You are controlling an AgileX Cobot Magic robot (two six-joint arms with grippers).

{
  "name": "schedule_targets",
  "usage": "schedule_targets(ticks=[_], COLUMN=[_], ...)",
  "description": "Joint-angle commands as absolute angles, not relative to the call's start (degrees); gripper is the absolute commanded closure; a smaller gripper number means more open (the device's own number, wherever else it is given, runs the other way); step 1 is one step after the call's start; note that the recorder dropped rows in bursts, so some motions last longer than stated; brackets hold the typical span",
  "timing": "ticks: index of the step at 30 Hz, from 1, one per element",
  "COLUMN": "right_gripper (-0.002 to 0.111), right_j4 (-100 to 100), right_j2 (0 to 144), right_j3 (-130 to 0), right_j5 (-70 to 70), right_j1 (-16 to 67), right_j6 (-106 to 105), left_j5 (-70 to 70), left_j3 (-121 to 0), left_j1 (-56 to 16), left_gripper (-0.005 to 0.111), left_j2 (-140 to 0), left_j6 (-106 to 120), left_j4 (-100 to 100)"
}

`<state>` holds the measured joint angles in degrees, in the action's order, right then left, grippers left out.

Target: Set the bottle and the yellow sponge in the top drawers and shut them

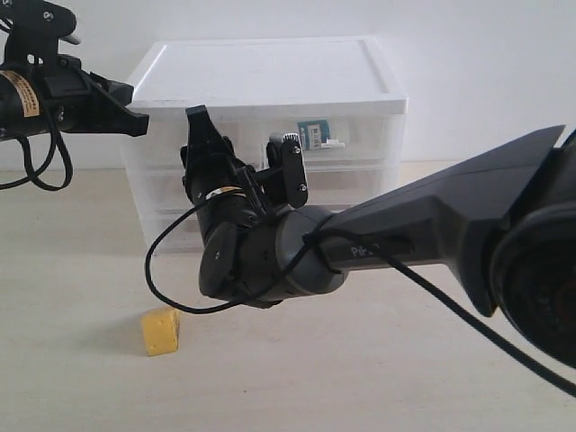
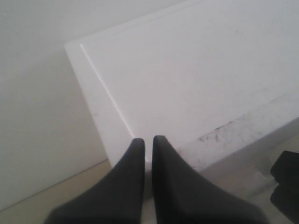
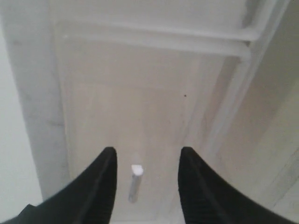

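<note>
The sponge (image 1: 160, 331) lies on the pale surface (image 1: 378, 378), near and left of the cabinet (image 1: 270, 76). It is a porous yellow wedge, likely light and squashy, best pinched across its flat sides. The bottle (image 1: 313, 135) shows through the translucent right top drawer (image 1: 364, 135). The right tool (image 3: 147, 150) is released, jaws either side of the left drawer's (image 3: 140, 93) small white handle (image 3: 136, 170). The left tool (image 2: 148, 139) is clenched, empty, beside the cabinet's smooth top.

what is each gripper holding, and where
Nothing. Left gripper is shut, empty; right gripper is open with a drawer handle between its jaws, untouched.
</note>
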<state>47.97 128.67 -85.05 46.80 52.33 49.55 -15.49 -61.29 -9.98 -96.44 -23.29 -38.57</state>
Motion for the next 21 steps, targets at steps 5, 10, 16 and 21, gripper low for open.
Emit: schedule_targets(ticks=[5, 10, 16, 21], right_gripper=[0.069, 0.069, 0.069, 0.069], right_j4=[47.0, 47.0, 47.3, 47.3], right_j2=[128.7, 131.2, 132.5, 132.5], right_j3=[-86.6, -91.3, -92.6, -92.7], right_j5=[46.4, 45.0, 47.1, 48.6], right_j1=[51.8, 51.8, 51.8, 51.2], right_j6=[47.4, 46.6, 45.9, 44.9], left_j5=[-14.2, -13.9, -13.9, -14.1], left_j3=[-61.4, -61.4, -61.4, -61.4], left_j1=[-9.8, -9.8, -9.8, -9.8], left_gripper=[0.103, 0.103, 0.103, 0.103], left_j2=[-97.3, -97.3, -97.3, -97.3], left_j6=[-22.9, -22.9, -22.9, -22.9], left_j4=[-38.3, -38.3, -38.3, -38.3])
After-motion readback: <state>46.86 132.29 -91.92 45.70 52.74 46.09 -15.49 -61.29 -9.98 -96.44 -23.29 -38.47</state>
